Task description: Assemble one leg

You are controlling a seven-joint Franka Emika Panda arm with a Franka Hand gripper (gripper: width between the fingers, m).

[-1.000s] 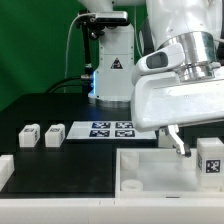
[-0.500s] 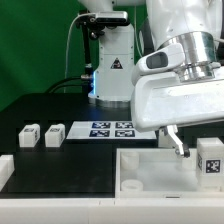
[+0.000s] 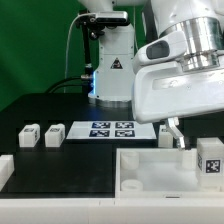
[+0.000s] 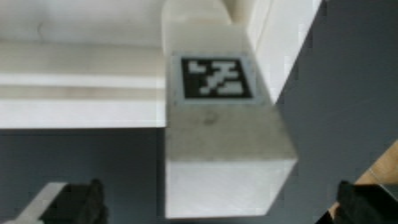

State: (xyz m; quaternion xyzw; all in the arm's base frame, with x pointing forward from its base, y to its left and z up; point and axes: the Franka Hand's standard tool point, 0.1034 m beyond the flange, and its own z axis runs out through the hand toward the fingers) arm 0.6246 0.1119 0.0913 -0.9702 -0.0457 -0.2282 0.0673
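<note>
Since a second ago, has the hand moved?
Yes. In the exterior view the hand rose slightly, farther above the white tray.

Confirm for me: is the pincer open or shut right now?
Open. In the wrist view the pincer has its fingertips wide apart, one each side of the leg, gripping nothing.

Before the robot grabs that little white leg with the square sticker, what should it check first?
1. End effector open: ok, its fingers stand wide apart.
2. Leg lined up between the fingers: ok in the wrist view.
3. Fingers clear of the leg: ok, dark gaps show on both sides.
4. Low enough to close on the leg: cannot tell.
5. Spare legs out of the way: ok, both sit at the exterior view's left, beside the marker board.
</note>
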